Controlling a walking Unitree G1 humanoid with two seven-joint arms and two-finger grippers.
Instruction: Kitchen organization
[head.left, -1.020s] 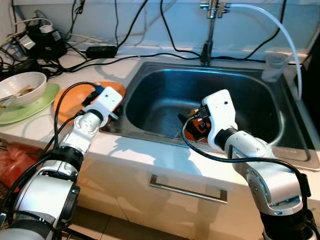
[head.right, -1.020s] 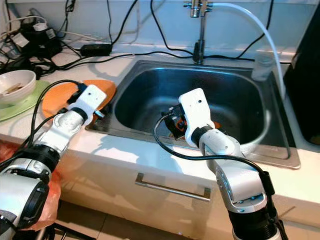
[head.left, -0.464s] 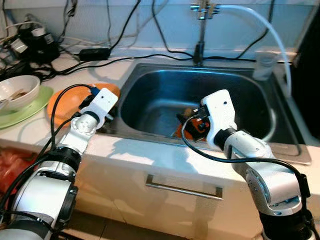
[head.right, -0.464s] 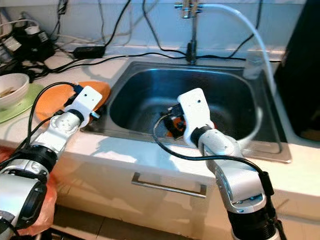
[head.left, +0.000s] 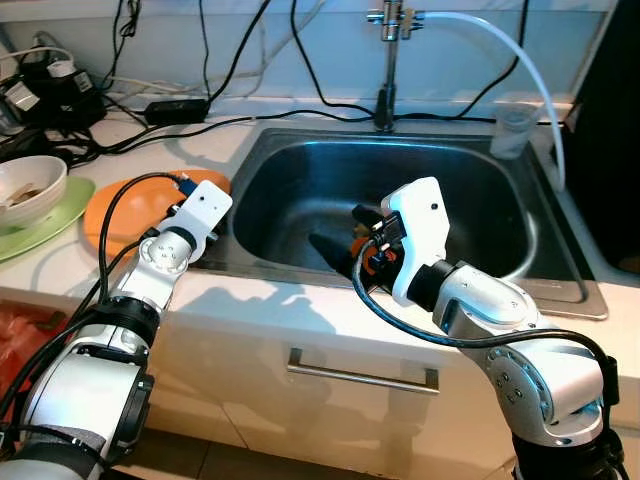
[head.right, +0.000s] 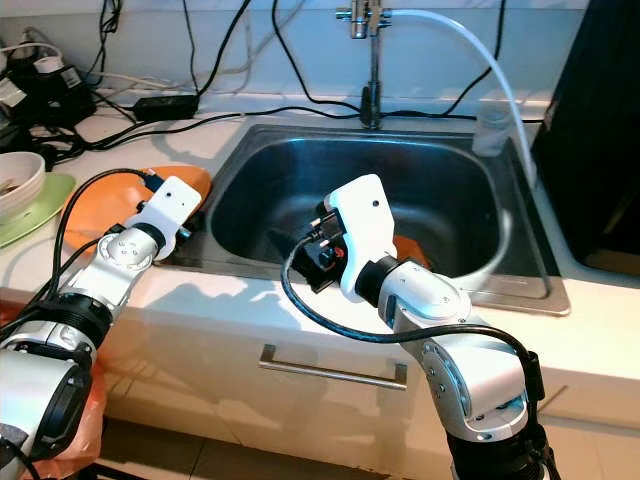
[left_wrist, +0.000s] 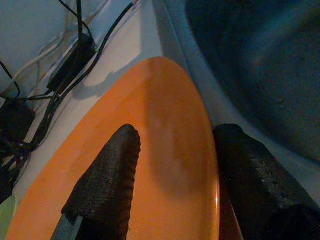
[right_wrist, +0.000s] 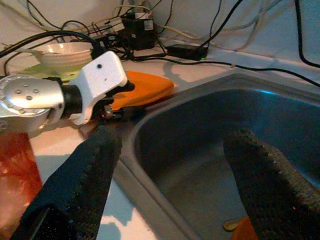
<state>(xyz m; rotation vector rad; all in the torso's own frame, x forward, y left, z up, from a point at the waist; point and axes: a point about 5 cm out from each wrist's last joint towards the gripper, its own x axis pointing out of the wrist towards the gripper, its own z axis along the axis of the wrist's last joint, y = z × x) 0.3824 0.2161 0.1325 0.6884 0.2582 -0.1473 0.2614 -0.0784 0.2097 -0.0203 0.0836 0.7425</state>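
Orange plate (head.left: 135, 205) lies flat on the table just left of the sink (head.left: 470, 215), its right edge at the sink's left rim. Left tool (left_wrist: 172, 195) sits at that edge, fingers (left_wrist: 107, 185) spread w/ one over the plate's top and the other beside its rim; can't tell if they touch it, nothing clamped. Right tool (right_wrist: 170, 185) hovers over the sink's front-left part, fingers (right_wrist: 265, 180) wide apart, released, nothing between them. A 2nd orange item (head.right: 410, 250) lies on the sink bottom, partly hidden behind the right arm; wrist view catches a bit of it near one fingertip.

Further left on the table: green plate (head.left: 45, 215) w/ a white bowl (head.left: 30, 185) on it, food scraps inside. Back-left corner: tangle of black cables and a power adapter (head.left: 175, 105). Faucet (head.left: 385, 60) at the sink's back edge, w/ a clear hose (head.left: 510, 50) arcing to the right; a clear plastic cup (head.left: 510, 130) stands at the back-right corner of the sink. Drawer handle (head.left: 360, 372) below the table's front edge.
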